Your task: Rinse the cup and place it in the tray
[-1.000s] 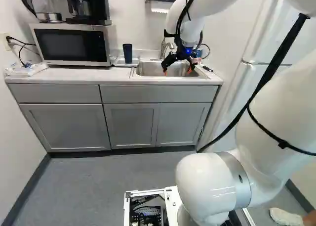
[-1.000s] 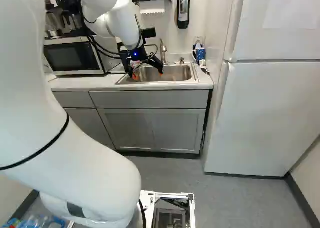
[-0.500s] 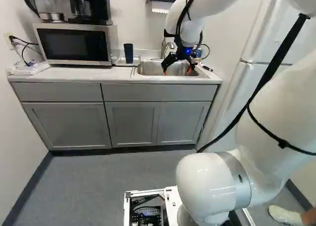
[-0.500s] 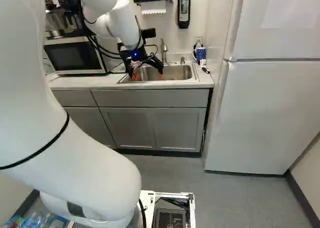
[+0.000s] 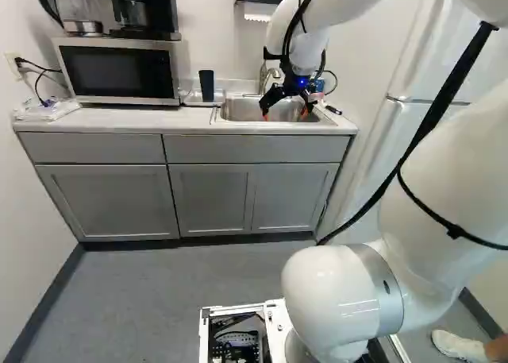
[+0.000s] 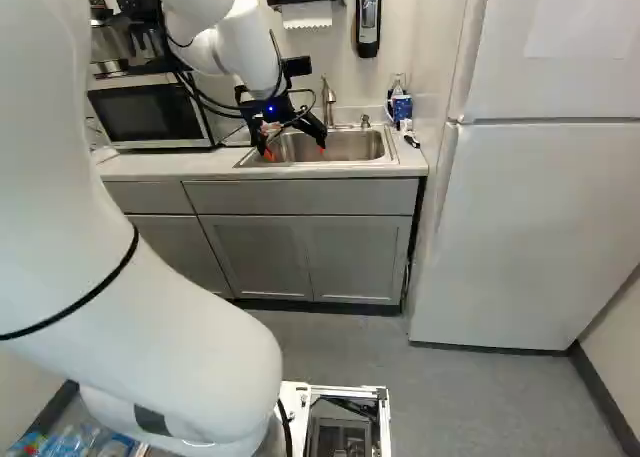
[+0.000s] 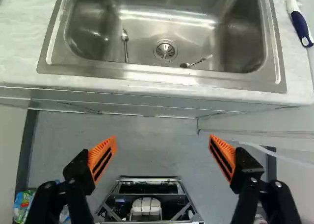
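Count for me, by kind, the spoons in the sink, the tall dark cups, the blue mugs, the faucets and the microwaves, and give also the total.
Spoons: 2
Tall dark cup: 1
Blue mug: 1
Faucet: 1
Microwave: 1
Total: 6

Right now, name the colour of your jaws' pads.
The pads are orange, clearest in the wrist view.

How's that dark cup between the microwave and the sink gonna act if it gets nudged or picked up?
The cup looks tall and narrow on the tray, so a push near its top would probably tip it. Its straight, even sides suggest it's stiff, not floppy. I can't tell its weight.
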Controlling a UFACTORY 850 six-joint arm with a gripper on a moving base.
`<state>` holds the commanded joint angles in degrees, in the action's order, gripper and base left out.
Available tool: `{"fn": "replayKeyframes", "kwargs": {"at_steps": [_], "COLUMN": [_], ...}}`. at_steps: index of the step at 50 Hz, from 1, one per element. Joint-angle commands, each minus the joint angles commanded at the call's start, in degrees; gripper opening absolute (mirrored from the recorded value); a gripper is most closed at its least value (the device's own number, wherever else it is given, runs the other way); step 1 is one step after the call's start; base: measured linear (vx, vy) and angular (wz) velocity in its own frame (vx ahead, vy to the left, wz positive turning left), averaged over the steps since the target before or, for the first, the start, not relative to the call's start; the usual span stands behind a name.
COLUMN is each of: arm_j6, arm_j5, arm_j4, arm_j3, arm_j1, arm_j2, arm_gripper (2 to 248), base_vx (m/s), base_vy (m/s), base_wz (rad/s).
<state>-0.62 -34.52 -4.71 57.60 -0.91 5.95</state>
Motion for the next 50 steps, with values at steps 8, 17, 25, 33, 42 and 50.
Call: {"fn": "replayKeyframes", "kwargs": {"at_steps": [8,17,25,33,42,50], "arm_j6": [0.00,0.00,0.01,0.01,0.02,0.04], "arm_j5": [0.00,0.14,0.70,1.66,3.24,5.07], "arm_j4": [0.00,0.01,0.04,0.09,0.18,0.28], "arm_j3": [0.00,-0.09,-0.44,-1.04,-2.01,-3.16], "arm_j1": [0.00,0.00,0.01,0.02,0.03,0.05], "arm_j2": [0.00,0.02,0.08,0.20,0.38,0.60], "arm_gripper": [247,247,247,247,247,247], "base_vx": [0.000,0.000,0.000,0.000,0.000,0.000], "base_vy": [0.000,0.000,0.000,0.000,0.000,0.000], "base_wz": [0.000,0.000,0.000,0.000,0.000,0.000]}}
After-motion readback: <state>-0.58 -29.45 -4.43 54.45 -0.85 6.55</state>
